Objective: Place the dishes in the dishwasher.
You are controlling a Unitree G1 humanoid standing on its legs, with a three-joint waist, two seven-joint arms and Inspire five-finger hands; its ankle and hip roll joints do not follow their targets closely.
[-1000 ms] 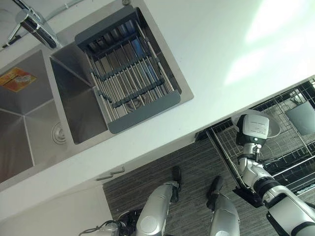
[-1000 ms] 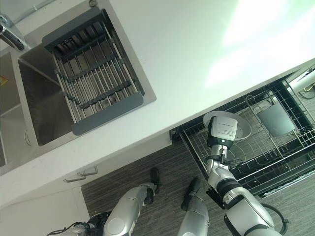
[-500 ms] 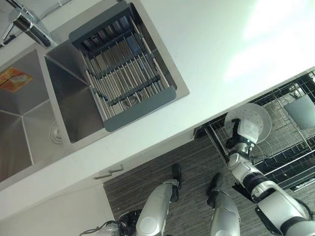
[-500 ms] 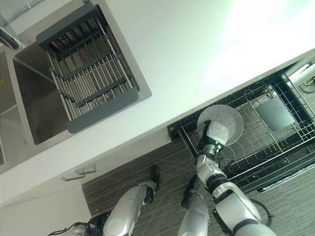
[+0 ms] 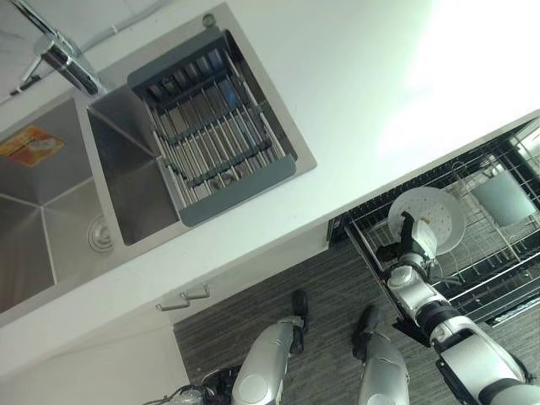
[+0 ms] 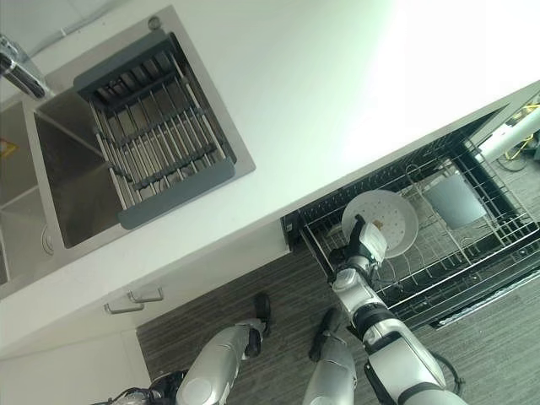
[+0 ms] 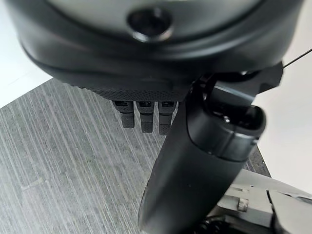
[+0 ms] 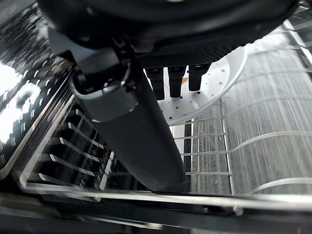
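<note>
White round plate [image 5: 432, 218] – right hand [image 5: 415, 242] open beside it – in wire rack [image 5: 498, 253]

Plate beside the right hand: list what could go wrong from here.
1. The right hand has let go of the plate in the pulled-out rack. If its edge does not sit between the wire tines, it could tip flat or slide.
2. In the right wrist view the plate is close to the tines, so a nudge from the hand could knock it against the wires and chip it.
3. The grey basket stands nearby in the rack, and a sideways drift might bump it.
</note>
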